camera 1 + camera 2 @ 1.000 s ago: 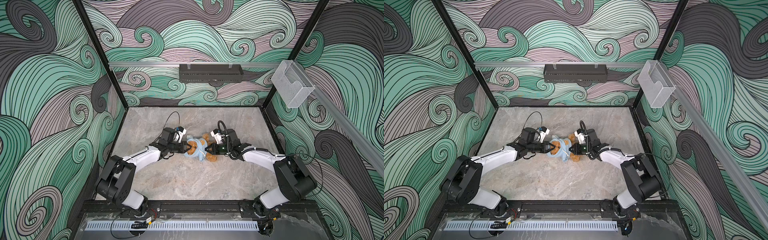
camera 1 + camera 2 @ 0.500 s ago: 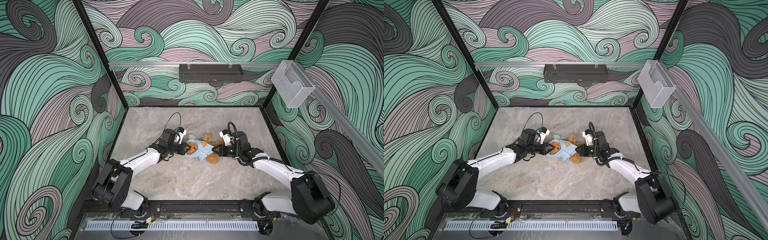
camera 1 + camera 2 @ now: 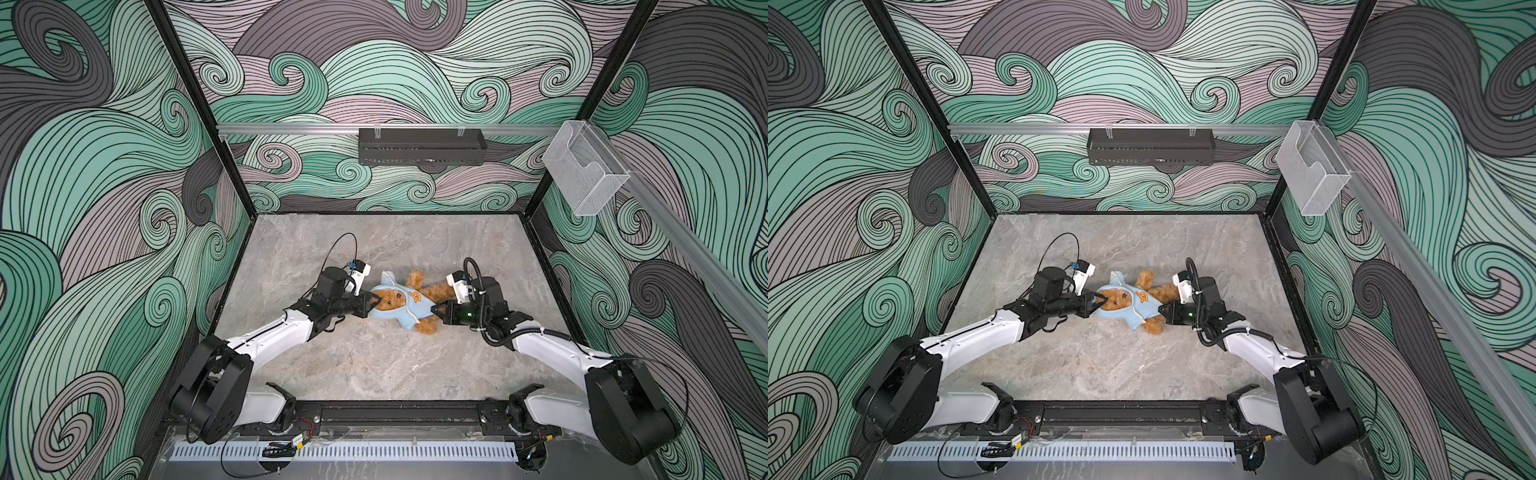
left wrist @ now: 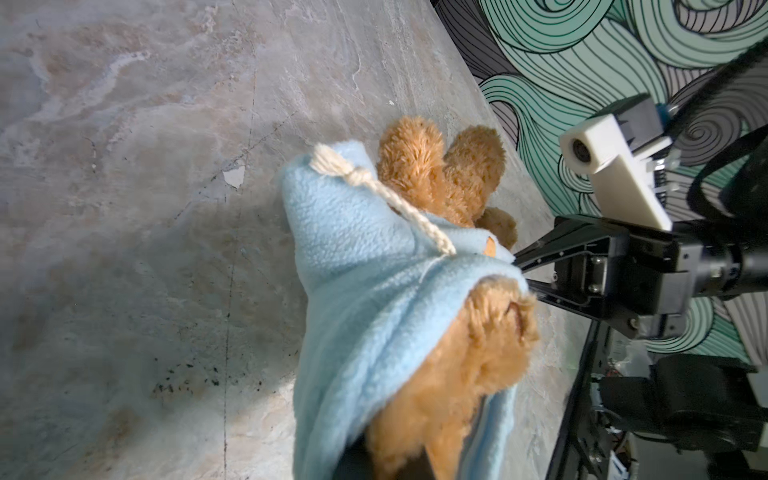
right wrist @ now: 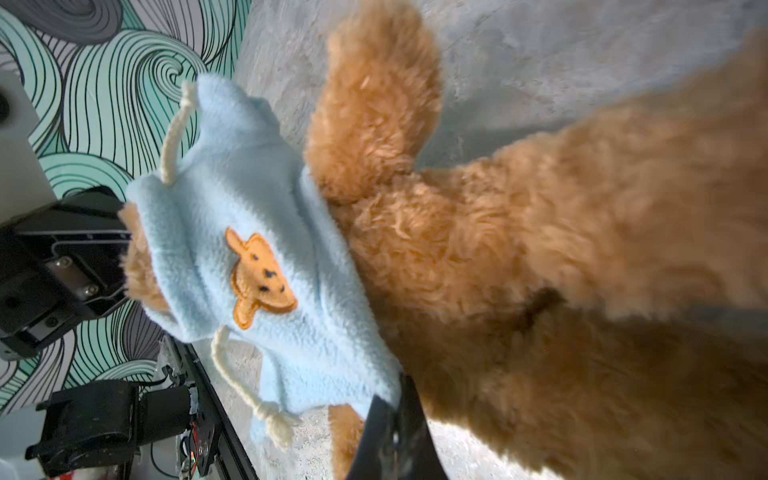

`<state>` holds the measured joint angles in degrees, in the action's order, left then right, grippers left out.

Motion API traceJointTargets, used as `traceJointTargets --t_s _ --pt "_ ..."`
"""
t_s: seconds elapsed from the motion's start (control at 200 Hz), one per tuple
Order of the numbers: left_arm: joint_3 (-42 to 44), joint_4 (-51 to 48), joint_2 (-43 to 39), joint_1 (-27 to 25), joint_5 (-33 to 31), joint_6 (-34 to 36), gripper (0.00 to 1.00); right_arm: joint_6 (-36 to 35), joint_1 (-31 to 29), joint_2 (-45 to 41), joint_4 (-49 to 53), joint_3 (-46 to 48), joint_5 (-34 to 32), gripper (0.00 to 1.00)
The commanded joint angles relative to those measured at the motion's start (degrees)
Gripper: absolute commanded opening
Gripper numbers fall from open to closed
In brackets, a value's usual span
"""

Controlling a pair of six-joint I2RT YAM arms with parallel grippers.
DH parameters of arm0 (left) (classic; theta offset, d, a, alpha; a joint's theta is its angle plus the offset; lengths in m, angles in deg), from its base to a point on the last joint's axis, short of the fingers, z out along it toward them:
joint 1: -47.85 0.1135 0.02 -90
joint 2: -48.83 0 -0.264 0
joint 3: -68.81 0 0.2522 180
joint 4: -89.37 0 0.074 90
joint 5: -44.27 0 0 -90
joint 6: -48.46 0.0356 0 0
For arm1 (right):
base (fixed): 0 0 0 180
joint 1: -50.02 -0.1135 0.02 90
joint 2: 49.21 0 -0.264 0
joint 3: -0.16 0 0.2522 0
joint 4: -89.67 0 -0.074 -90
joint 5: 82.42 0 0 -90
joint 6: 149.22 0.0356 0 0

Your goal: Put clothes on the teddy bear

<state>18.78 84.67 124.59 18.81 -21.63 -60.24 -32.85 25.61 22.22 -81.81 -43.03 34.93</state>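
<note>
Bright, even light all over
Both top views are sharp. In the left wrist view a soft shadow lies on the desk (image 4: 124, 124) beside the teddy bear (image 4: 415, 166). In the right wrist view its near fur is blurry.

We see a grey marbled worktop (image 3: 374, 365) walled in by wallpaper (image 3: 104, 166) of teal, mauve and grey swirls. On the back wall an aluminium rail (image 3: 291, 129) carries a black perforated box (image 3: 422, 146). A white wire-mesh holder (image 3: 586, 174) hangs on the right wall's rail. A white slotted duct (image 3: 345, 451) runs along the front edge.
</note>
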Motion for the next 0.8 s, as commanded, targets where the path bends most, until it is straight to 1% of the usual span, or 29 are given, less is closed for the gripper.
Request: traceJointTargets --t_s 0.0,0.05,0.125,0.175,0.225,0.32,0.36,0.425,0.48,0.54,0.585,0.665,0.79 --pt "-2.34 0.52 -0.13 -1.66 -4.04 8.07 0.0 -4.88 -1.08 -0.45 0.55 -1.31 -2.2 0.11" --pt "-2.77 1.18 0.25 -2.11 -4.16 10.19 0.0 -6.97 -1.09 -2.16 1.71 -2.05 -1.24 0.19" --pt "-2.48 3.6 -0.03 -2.92 -4.0 14.64 0.0 -9.56 -1.0 -4.61 5.27 -4.37 -0.93 0.27" --pt "-1.76 6.4 -0.75 -3.42 -2.43 18.48 0.0 -10.11 -0.7 -5.92 7.29 -6.28 -0.68 0.32" --pt "-0.14 9.73 -1.68 -4.19 -2.07 23.02 0.0 -8.95 0.12 -6.55 8.7 -8.1 0.16 0.37" --pt "1.35 13.14 -2.54 -4.73 -3.1 29.35 0.0 -3.42 3.25 -6.17 6.63 -9.81 6.1 0.43" --pt "1.46 13.35 -2.5 -4.78 -3.6 31.57 0.0 -1.45 3.67 -5.46 5.4 -10.5 8.03 0.43" --pt "1.85 14.03 -2.45 -5.31 -3.66 35.97 0.0 0.23 3.27 -4.24 5.23 -12.0 9.25 0.43" --pt "2.53 15.14 -2.54 -5.83 -3.43 39.38 0.0 0.47 2.61 -2.97 5.74 -13.35 8.71 0.4" --pt "2.92 15.71 -2.67 -6.18 -2.6 42.15 0.0 0.27 2.18 -1.74 6.71 -14.46 7.23 0.36" --pt "2.92 15.9 -2.77 -6.3 -2.16 43.68 0.0 -0.08 1.95 -0.98 6.89 -15.14 6.71 0.3" --pt "2.72 16.04 -3.02 -6.53 -1.92 45.69 0.0 -1.07 1.39 1.12 8.42 -16.52 5.81 0.24" --pt "1.83 14.85 -3.27 -6.58 -1.77 47.59 0.0 -2.48 0.94 4.28 12.13 -18.48 5.34 0.22"
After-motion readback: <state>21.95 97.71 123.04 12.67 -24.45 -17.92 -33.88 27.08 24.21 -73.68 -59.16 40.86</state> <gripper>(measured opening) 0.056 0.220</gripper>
